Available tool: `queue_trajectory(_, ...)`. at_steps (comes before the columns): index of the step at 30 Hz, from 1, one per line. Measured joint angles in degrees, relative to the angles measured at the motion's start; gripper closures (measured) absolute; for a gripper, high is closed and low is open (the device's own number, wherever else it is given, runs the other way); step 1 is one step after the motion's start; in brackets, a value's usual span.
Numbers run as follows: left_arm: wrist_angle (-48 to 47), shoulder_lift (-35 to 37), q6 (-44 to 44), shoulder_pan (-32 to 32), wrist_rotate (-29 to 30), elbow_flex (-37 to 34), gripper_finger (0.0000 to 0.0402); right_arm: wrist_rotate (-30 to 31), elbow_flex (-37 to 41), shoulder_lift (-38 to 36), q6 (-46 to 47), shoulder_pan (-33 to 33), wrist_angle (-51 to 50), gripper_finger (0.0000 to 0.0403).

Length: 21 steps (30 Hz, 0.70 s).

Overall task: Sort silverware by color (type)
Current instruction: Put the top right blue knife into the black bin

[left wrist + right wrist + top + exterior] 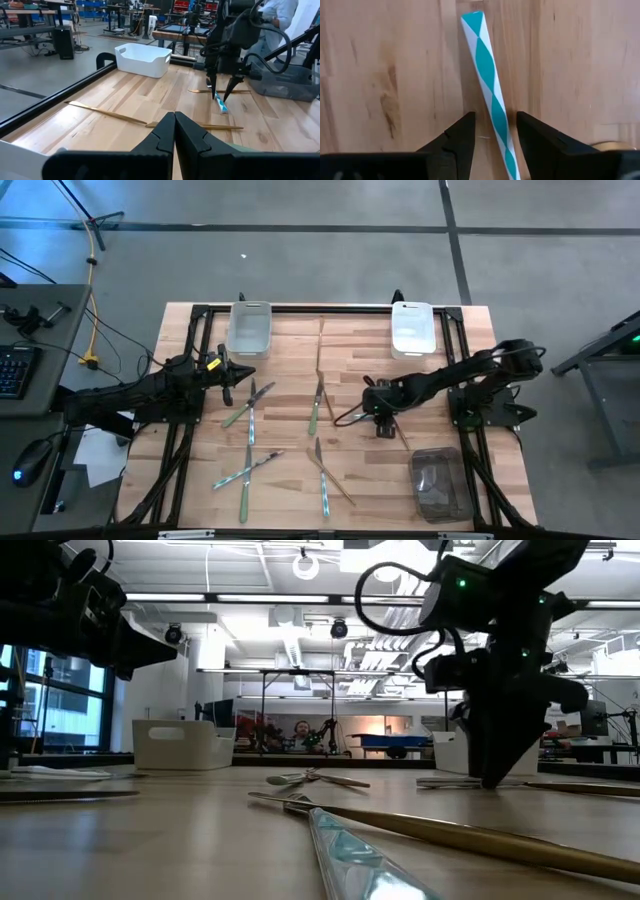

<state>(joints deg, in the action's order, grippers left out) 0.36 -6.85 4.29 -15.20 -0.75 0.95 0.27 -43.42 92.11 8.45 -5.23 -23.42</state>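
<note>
Right gripper [492, 137]: fingers spread, one to each side of a teal-and-white faceted handle [490, 85]; nothing is clamped. In the left wrist view the same gripper [222, 95] is seen pointed down at the table with its tips at the board and the teal handle [220, 104] between them. In the high view the right gripper [383, 420] is placed right of centre on the wooden table [290, 350].

Step in hand, as judged: the pick of one iridescent piece, fingers set astride but not closed.

Next move, as judged: the fingers are to be closed squarely on the handle, which lies flat and slightly aslant between them; a low, centred pinch is called for, since the handle is slim and faceted and may be squeezed sideways. A lift and a carry to a bin would then be needed; which bin takes this finish cannot be told.

Left gripper [174, 135]: fingers pressed together, nothing held; parked near the left edge of the table, beside a white bin [249, 328].

Silverware: loose on the table. A group lies at the left and centre [247, 470], including a crossed pair, and a gold piece [107, 113] is seen ahead of the left gripper.

Bins: a second white bin [411, 328] at the far right, a dark clear bin [437, 483] at the near right. Contents cannot be made out.
</note>
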Motion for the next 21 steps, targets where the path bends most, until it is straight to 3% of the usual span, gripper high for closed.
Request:
queue_trajectory(11, -0.05, 0.00, 0.02, 0.00, 0.04, 0.00, 0.0401, -0.09, -0.39, 1.88, 1.09, 0.38, -0.34, 0.0272)
queue_trajectory(21, -0.07, 0.00, 0.02, 0.00, 0.04, 0.00, 0.0401, -1.10, -0.35, 2.01, 3.50, 2.05, 0.02, 0.0376)
